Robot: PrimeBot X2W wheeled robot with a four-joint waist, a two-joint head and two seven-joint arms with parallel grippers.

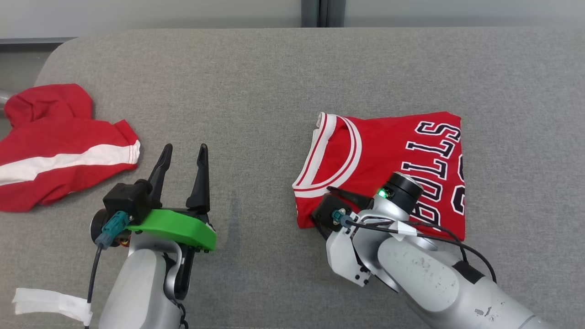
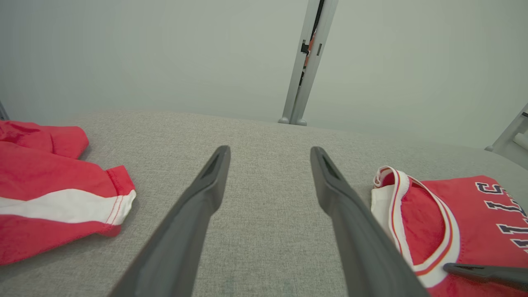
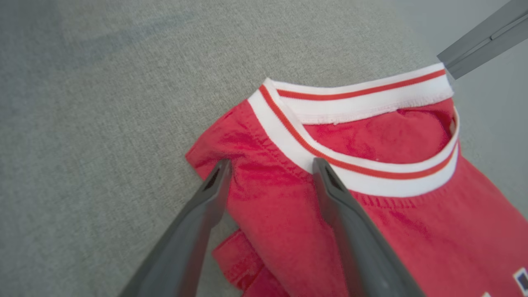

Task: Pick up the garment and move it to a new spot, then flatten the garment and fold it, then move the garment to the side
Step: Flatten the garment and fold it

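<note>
My right arm reaches forward and angles in over the near left corner of the folded jersey [image 1: 388, 151]. My right claw [image 3: 271, 163] is spread wide over the red cloth just short of the collar, gripping nothing. My left arm sits low over a bare part of the desk [image 1: 256, 91]. My left claw [image 1: 185, 148] is wide too, fingers pointing away from me. The jersey lies flat to my right, long axis left to right, collar toward my left, lettering sideways. A second red garment [image 1: 55, 146] lies crumpled far left.
</note>
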